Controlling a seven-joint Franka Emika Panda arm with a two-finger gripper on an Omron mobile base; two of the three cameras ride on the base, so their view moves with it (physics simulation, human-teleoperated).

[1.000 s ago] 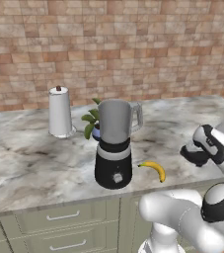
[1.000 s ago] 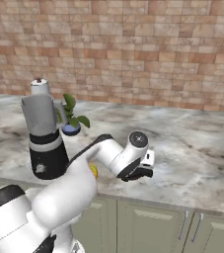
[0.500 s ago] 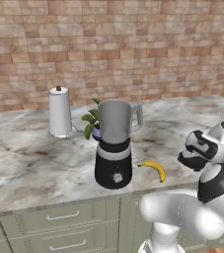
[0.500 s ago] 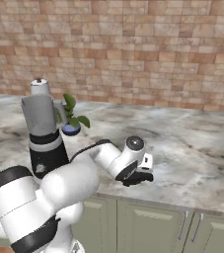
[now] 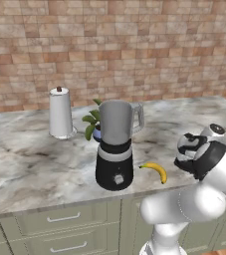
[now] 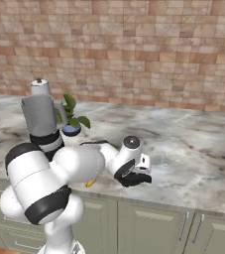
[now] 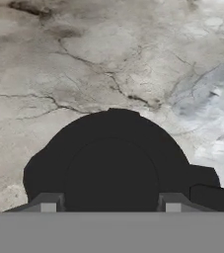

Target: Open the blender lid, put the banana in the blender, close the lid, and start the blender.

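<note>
Now gripper (image 7: 107, 207) clamps blender lid (image 7: 111, 163) near counter (image 5: 25, 164) front edge.
Banana (image 5: 156, 171) at blender's (image 5: 115, 144) 3 o'clock; bare marble beyond.

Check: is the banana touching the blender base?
Apart. The left base view shows a strip of bare counter between the banana and the blender base.

Pretty flat, even lighting all round, bright but not harsh, no obvious single source. The marble surface (image 5: 30, 164) gets a soft sheen toward its right end, no real glare. Shadows are weak: a faint one by the blender (image 5: 115, 144) base; the solid dark patch in the hand view is the held lid. Everything's soft and low-res, slightly blurry, with no edge distortion.
</note>
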